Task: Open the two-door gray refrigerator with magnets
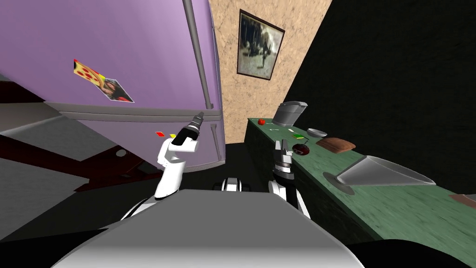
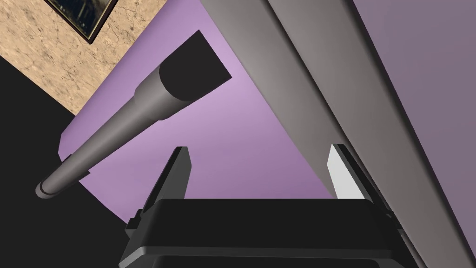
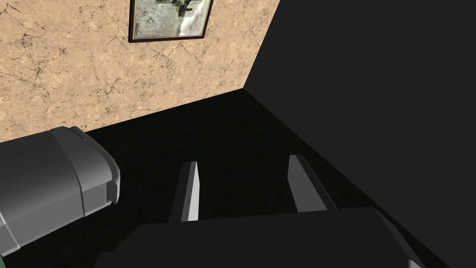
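While my left pincer [image 1: 200, 115] hovers at the door seam of the tall lilac-fronted two-door refrigerator [image 1: 139, 42], which stands close before me on my left, its two blade fingers are spread wide with nothing between them. The long round grey bar handle [image 1: 197, 51] of the lower door ends just beside one finger, outside the gap. The flat grey band [image 1: 139, 114] dividing the doors runs behind the other finger. Colourful picture magnets [image 1: 103, 82] sit on the upper door. My right pincer [image 1: 281, 145] hangs over the dark green speckled counter [image 1: 395, 204] near a grey boxy appliance [image 1: 289, 113], likewise spread and empty.
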